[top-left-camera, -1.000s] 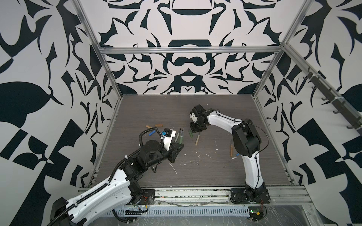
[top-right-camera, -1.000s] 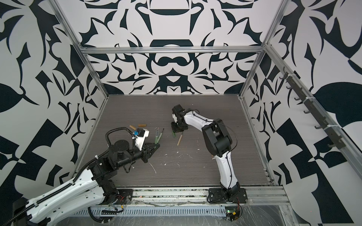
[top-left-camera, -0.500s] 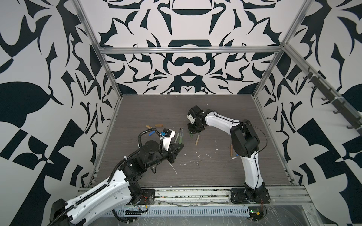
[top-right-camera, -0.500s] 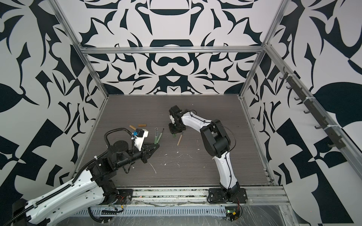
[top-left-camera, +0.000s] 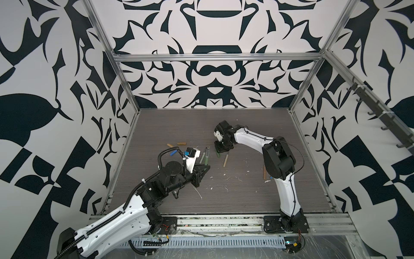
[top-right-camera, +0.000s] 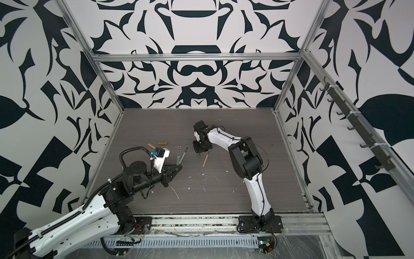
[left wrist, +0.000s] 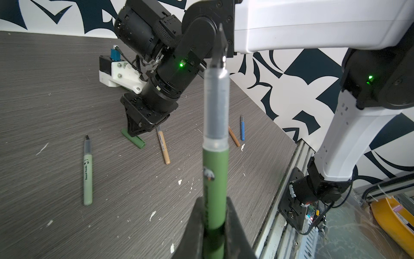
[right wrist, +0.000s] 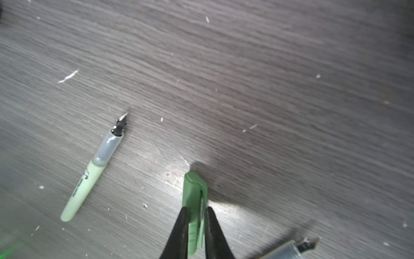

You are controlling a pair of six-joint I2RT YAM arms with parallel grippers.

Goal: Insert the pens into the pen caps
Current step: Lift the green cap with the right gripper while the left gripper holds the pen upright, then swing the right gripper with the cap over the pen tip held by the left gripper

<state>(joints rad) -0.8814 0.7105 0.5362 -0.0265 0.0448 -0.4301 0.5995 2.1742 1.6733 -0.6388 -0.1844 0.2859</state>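
- Left wrist view: left hand (left wrist: 215, 201) clamps the dark green pen (left wrist: 215, 170), nib outward, above the bench (left wrist: 44, 89).
- Right hand (right wrist: 194, 215) straddles the green cap (right wrist: 193, 186), which lies on the bench.
- No pen appears capped yet; the pale green pen (right wrist: 89, 177) and tan pen (left wrist: 163, 145) lie loose. All five pairings outstanding.

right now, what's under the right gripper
A green pen cap, between the right gripper's open fingers. In both top views the gripper covers most of it; the table directly beneath is hidden.

walls (top-left-camera: 212, 74): black-white floral | table (top-left-camera: 246, 197): grey woodgrain (white-flecked) | pen (left wrist: 215, 170): dark green | cap (right wrist: 194, 192): green | second pen (right wrist: 89, 179): pale green
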